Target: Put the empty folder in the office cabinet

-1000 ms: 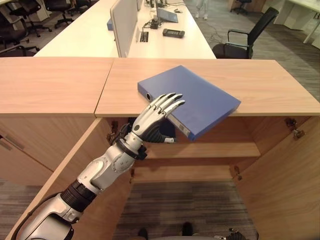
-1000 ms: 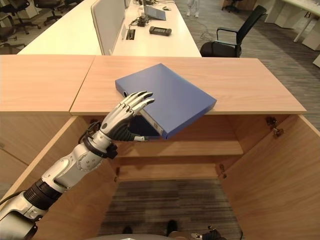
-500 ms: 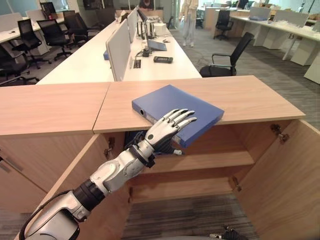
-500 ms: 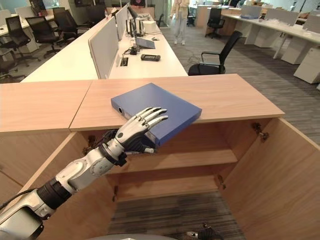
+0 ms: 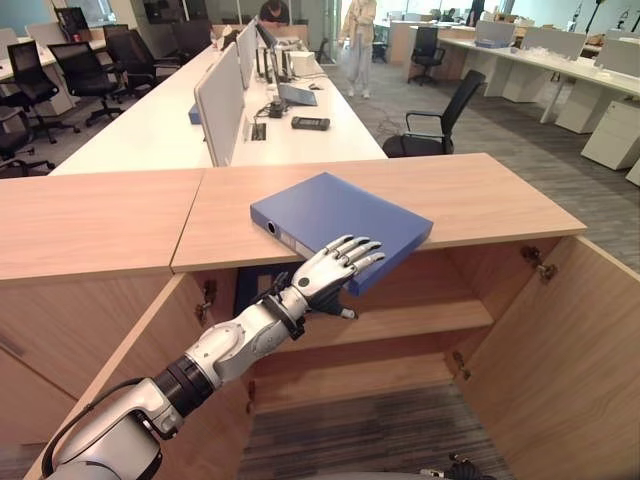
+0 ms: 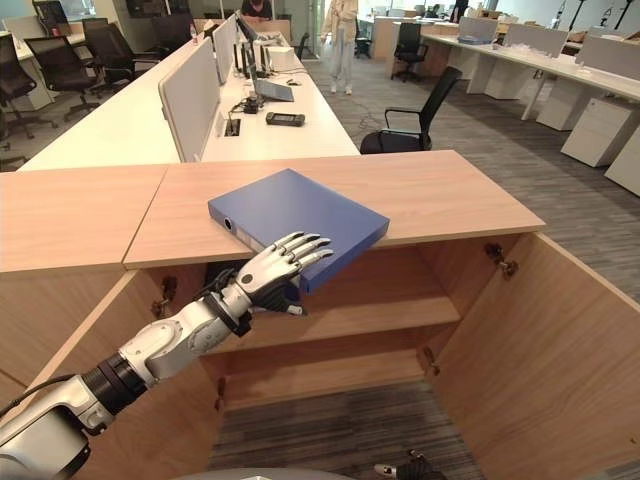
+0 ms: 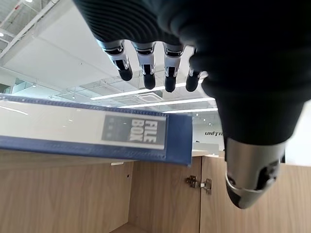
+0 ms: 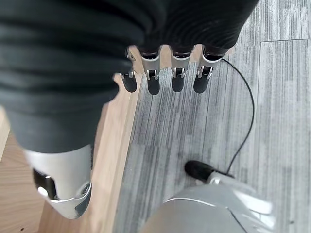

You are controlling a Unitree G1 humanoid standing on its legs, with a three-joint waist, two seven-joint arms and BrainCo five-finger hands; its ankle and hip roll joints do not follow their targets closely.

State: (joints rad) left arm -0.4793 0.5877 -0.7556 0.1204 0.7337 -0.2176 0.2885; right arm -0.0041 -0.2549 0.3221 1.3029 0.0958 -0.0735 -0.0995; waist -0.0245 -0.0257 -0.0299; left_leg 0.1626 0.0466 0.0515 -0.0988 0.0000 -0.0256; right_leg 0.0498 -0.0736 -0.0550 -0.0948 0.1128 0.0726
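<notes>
A blue folder (image 5: 340, 222) lies flat on the wooden top of the cabinet (image 5: 480, 195), and its near corner juts out past the front edge. My left hand (image 5: 330, 270) is at that corner. Its straight fingers (image 7: 146, 68) reach over the folder's labelled spine (image 7: 97, 133) and its thumb (image 7: 250, 170) sits below. The hand is open, and whether it touches the folder I cannot tell. Both cabinet doors stand open, with a bare shelf (image 5: 420, 320) inside. My right hand (image 8: 177, 73) hangs open over the grey floor.
The open right door (image 5: 560, 340) and left door (image 5: 150, 340) flank the cabinet's opening. Something dark stands inside the cabinet behind my left hand. Beyond the cabinet are long white desks (image 5: 300, 130), a black office chair (image 5: 440, 105) and a person (image 5: 358, 40) far off.
The camera has pulled back and tilted up, so the whole view has shifted. My left hand has slid along the folder's spine toward the overhanging corner. The folder lies as before.
</notes>
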